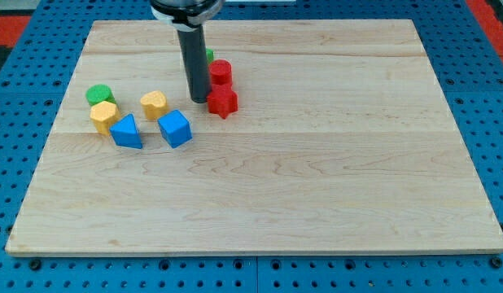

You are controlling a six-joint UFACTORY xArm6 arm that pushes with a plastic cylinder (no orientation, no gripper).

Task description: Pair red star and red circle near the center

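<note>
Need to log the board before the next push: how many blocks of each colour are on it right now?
Red: 2, circle and star
Yellow: 2, and
Blue: 2, and
Green: 2, and one mostly hidden behind my rod
Total: 8
My tip sits just left of the red star.

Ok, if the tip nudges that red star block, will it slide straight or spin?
The red star block looks squat and flat-based, so it probably slides rather than tips. Its points may make it rotate under an off-centre push from my tip, just left of it. The smooth wooden board likely offers little grip.
</note>
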